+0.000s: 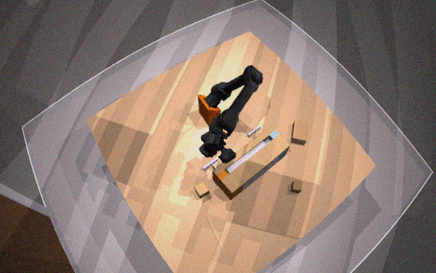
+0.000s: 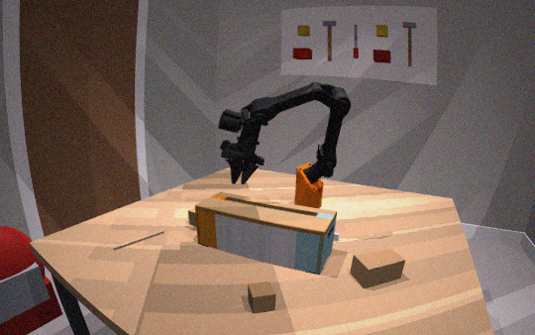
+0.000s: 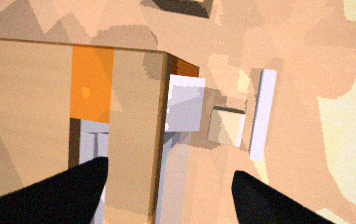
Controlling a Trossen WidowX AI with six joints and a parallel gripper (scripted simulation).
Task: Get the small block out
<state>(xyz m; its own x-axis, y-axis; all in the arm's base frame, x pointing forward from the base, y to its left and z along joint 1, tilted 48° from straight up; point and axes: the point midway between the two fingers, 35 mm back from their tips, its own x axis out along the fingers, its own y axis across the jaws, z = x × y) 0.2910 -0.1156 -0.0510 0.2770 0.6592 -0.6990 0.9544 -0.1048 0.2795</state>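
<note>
The long wooden box (image 1: 258, 167) (image 2: 258, 240) (image 3: 135, 130) lies across the table, with an orange end (image 1: 222, 175) (image 2: 206, 228) (image 3: 90, 90) and a light blue end (image 1: 274, 134) (image 2: 308, 250). A small tan block (image 1: 215, 165) (image 3: 226, 126) lies on the table outside the box, beside its back wall near the orange end, between a pale flap (image 3: 185, 102) and a white bar (image 1: 209, 164) (image 3: 262, 115). My gripper (image 1: 219, 155) (image 2: 243, 179) (image 3: 171, 173) is open and empty. It hangs above the box's orange end and the block, clear of both.
A tan cube (image 1: 202, 189) (image 2: 192, 216) sits just off the orange end. A small cube (image 1: 296, 186) (image 2: 262, 296) and a larger block (image 1: 299, 131) (image 2: 377, 267) lie in front of the box. A second white bar (image 1: 254, 130), a thin stick (image 1: 215, 234) (image 2: 139, 240) and the orange arm base (image 1: 207, 108) (image 2: 308, 187) are also on the table.
</note>
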